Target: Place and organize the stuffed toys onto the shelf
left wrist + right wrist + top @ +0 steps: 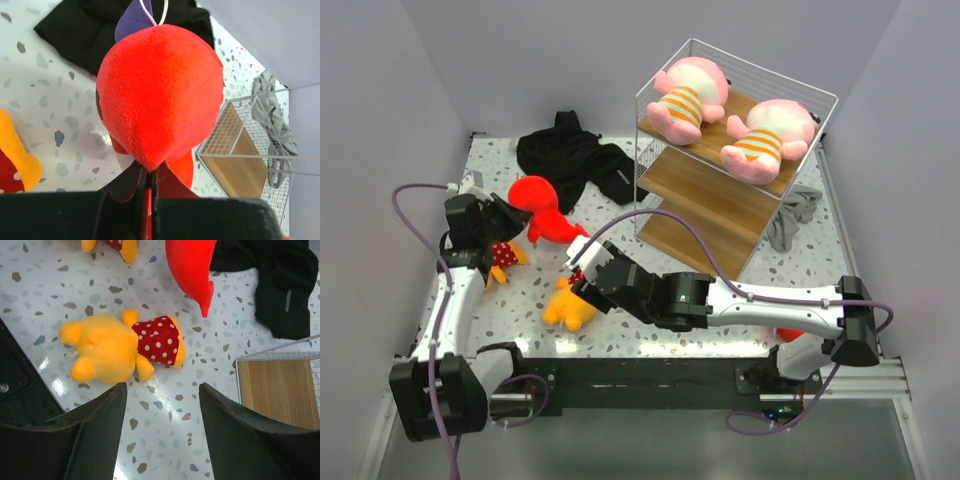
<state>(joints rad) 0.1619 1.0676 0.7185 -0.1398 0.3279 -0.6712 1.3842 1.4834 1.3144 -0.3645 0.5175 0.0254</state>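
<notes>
Clamping plump red toy [160, 95] apparently by its head, left pincer [148, 182] is closed; right pincer [162, 392] gapes empty.

You see: red toy [160, 95]; orange-yellow toy [102, 352], red bib [159, 339] with white dots; pink toys [692, 78], orange-striped shirts [682, 103]; black garment [570, 155]; grey cloth [792, 215].

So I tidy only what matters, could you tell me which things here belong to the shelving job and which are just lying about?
Job: shelf, two pink toys on its top board, red toy, two orange-yellow toys.
Lying about: black garment, grey cloth.
</notes>
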